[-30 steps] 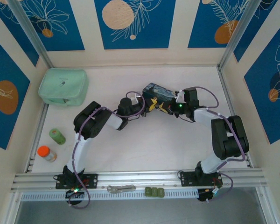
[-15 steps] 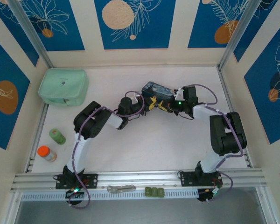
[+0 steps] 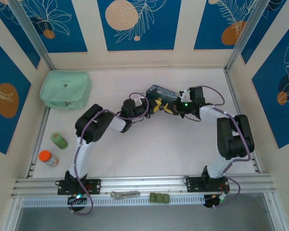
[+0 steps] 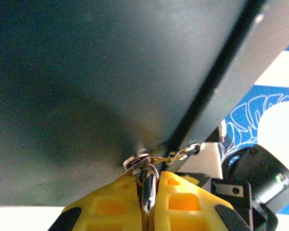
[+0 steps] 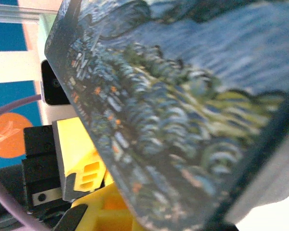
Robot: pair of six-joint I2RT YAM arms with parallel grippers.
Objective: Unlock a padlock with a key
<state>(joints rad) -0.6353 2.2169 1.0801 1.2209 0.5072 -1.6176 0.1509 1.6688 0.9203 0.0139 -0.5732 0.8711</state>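
The left claw (image 4: 149,182) is clamped shut, its yellow fingers (image 4: 111,202) pinching the key (image 4: 146,192) upright, with the rings (image 4: 137,161) splayed just above the tips. Over that claw hangs the underside of the painted tin (image 4: 111,72), tilted, one edge right at the rings. The right claw (image 3: 171,109) meets the tin from the opposite side; whether it grips, I cannot tell. Farther back, well left of the left claw, a mint pouch (image 3: 65,89) lies on the surface (image 3: 159,144).
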